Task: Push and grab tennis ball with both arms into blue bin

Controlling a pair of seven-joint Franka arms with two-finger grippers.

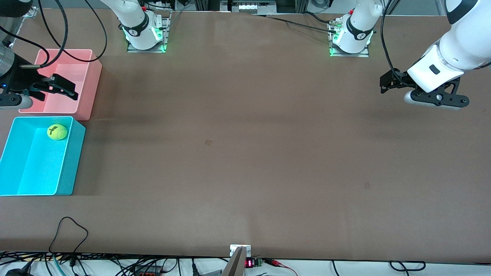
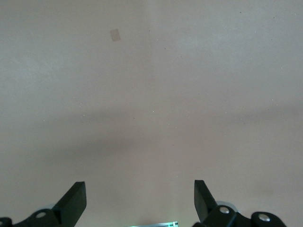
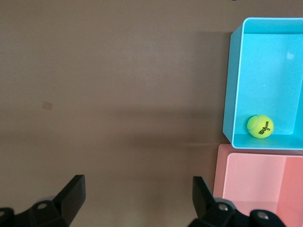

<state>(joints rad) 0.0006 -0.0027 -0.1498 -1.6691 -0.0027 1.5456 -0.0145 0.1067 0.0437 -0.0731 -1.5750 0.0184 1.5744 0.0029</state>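
The tennis ball [image 1: 57,132] [image 3: 260,126], yellow-green with a dark logo, lies inside the blue bin [image 1: 73,161] [image 3: 233,85], in the corner beside the pink bin. My right gripper [image 1: 71,89] [image 3: 137,182] hangs open and empty over the pink bin's edge, apart from the ball. At the left arm's end of the table, my left gripper [image 1: 384,85] [image 2: 139,187] is raised over bare brown table, open, with nothing between its fingers.
A pink bin [image 1: 94,88] [image 3: 265,184] stands against the blue bin, farther from the front camera. A small tape mark [image 1: 208,142] lies mid-table. Cables trail along the table edge nearest the front camera [image 1: 69,230].
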